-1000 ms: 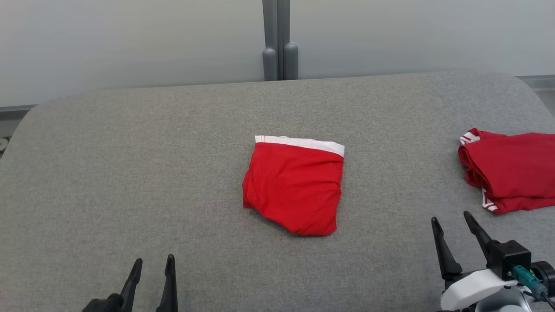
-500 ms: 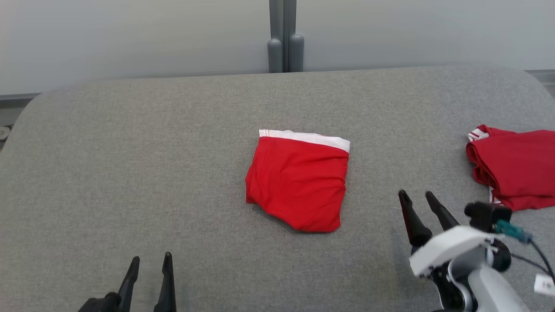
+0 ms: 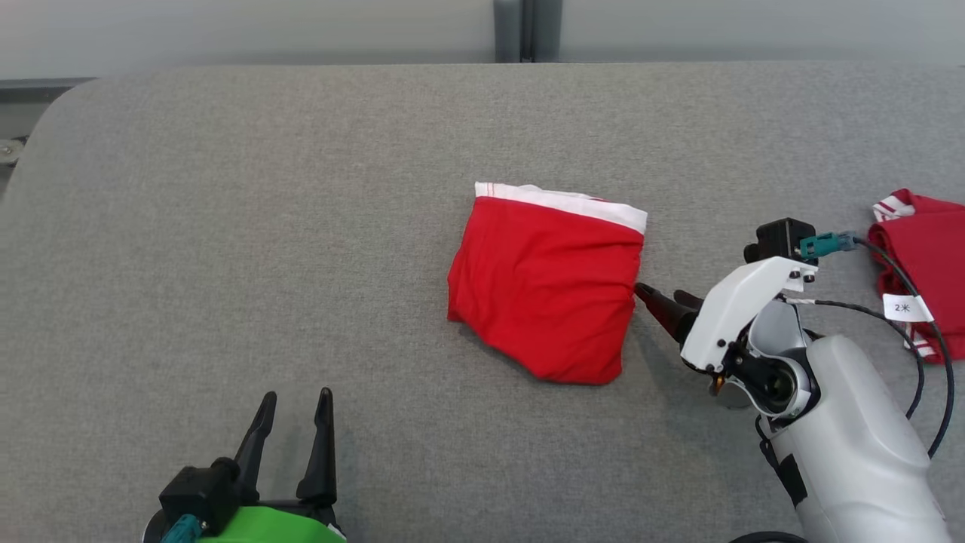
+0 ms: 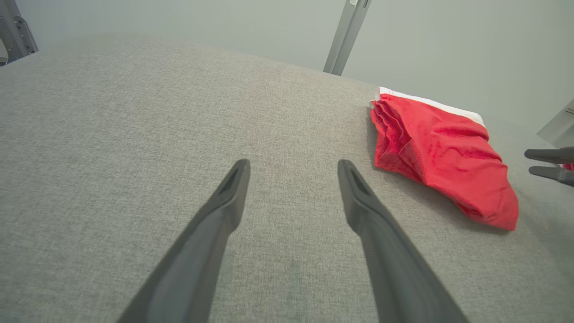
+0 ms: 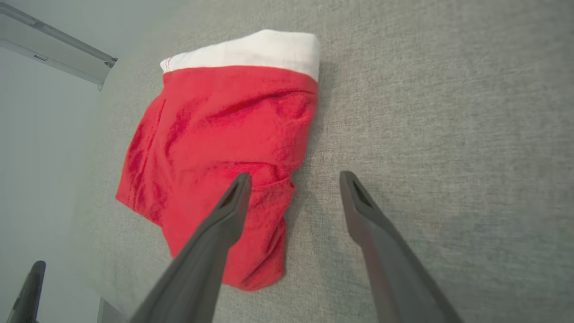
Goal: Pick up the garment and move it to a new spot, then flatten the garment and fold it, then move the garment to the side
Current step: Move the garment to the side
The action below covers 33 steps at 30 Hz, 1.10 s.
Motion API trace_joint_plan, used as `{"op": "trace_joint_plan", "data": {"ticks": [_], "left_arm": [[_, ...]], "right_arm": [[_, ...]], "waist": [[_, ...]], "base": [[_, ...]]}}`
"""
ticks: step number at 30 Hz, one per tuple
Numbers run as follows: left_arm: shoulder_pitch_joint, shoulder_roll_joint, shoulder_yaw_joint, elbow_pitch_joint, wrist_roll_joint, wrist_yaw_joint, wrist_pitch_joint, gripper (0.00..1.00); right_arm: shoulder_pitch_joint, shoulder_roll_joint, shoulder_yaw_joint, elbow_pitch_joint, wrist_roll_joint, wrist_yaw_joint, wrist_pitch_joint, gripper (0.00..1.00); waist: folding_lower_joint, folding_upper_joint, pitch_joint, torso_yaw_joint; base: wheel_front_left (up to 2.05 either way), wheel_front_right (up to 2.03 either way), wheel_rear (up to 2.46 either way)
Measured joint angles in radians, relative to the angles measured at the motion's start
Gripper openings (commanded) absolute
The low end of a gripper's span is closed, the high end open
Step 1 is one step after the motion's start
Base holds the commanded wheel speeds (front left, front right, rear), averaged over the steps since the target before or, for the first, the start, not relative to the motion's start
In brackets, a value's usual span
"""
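Observation:
The garment is a folded pair of red shorts with a white waistband, lying flat in the middle of the grey fabric table. My right gripper is open at the garment's right edge, its tips pointing left. In the right wrist view one finger lies over the red cloth, the other over bare table, with nothing gripped. My left gripper stands open near the front edge, well to the left of the garment, with nothing between its fingers.
A second red garment with white stripes lies at the table's right edge, behind my right arm's cable and white tag. A pale wall with a grey post runs behind the table's far edge.
The head camera has tilted down and shifted. My right gripper has swung left and forward, from the front right up to the garment's right edge. The garment has not moved.

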Motion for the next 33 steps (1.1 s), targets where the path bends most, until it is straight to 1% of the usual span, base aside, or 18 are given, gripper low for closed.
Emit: {"op": "trace_joint_plan", "data": {"ticks": [4,6,7,8,9,14,17,19,25,26,33], "left_arm": [[-0.008,-0.002,0.001,0.006,-0.008,0.000,0.000,1.00],[-0.009,-0.002,-0.002,0.007,-0.017,0.000,0.000,1.00],[-0.009,-0.002,-0.002,0.007,-0.021,0.000,0.000,1.00],[-0.009,-0.002,-0.002,0.007,-0.025,0.000,0.000,1.00],[-0.009,-0.002,0.000,0.007,-0.026,0.000,0.000,1.00],[-0.013,-0.002,0.004,0.003,-0.034,0.000,0.000,1.00],[-0.022,-0.003,0.011,-0.005,-0.030,0.000,0.000,1.00],[-0.023,-0.003,0.016,-0.014,-0.024,0.000,0.000,1.00],[-0.024,-0.003,0.037,-0.047,-0.015,0.000,0.000,1.00],[-0.024,-0.003,0.037,-0.047,-0.015,0.000,0.000,1.00],[-0.042,-0.004,0.034,-0.070,-0.007,0.000,0.000,1.00]], "right_arm": [[-0.027,0.021,-0.008,0.057,0.007,0.000,0.017,1.00],[-0.037,0.029,-0.012,0.082,0.028,0.000,0.019,1.00],[-0.042,0.031,-0.012,0.093,0.038,0.000,0.019,0.66],[-0.048,0.034,-0.012,0.105,0.048,0.000,0.012,0.22],[-0.055,0.035,-0.011,0.114,0.060,0.000,0.011,0.00],[-0.087,0.038,0.017,0.129,0.110,0.000,0.009,0.00],[-0.108,0.033,0.033,0.112,0.128,0.000,0.009,0.00],[-0.118,0.017,0.045,0.094,0.139,0.000,0.018,0.00],[-0.118,-0.071,0.108,0.009,0.151,0.000,0.070,0.00],[-0.118,-0.071,0.108,0.009,0.151,0.000,0.070,0.00],[-0.139,-0.218,0.141,-0.159,0.149,0.000,0.151,0.00]], "waist": [[0.0000,0.0000,0.024,0.038],[0.0000,0.0000,0.035,0.054],[0.0000,0.0000,0.040,0.060],[0.0000,0.0000,0.045,0.064],[0.0000,0.0000,0.050,0.067],[0.0000,0.0000,0.060,0.050],[0.0000,0.0000,0.061,0.020],[0.0000,0.0000,0.061,-0.006],[0.0000,0.0000,0.060,-0.106],[0.0000,0.0000,0.060,-0.106],[0.0000,0.0000,0.068,-0.243]], "base": [[0.00,0.00,0.00],[0.00,0.00,0.00],[0.00,0.00,0.00],[0.00,0.00,0.00],[0.00,0.00,0.00],[0.00,0.00,0.00],[0.00,0.00,0.00],[0.00,0.00,0.00],[0.00,0.00,0.00],[0.00,0.00,0.00],[0.00,0.00,0.00]]}}
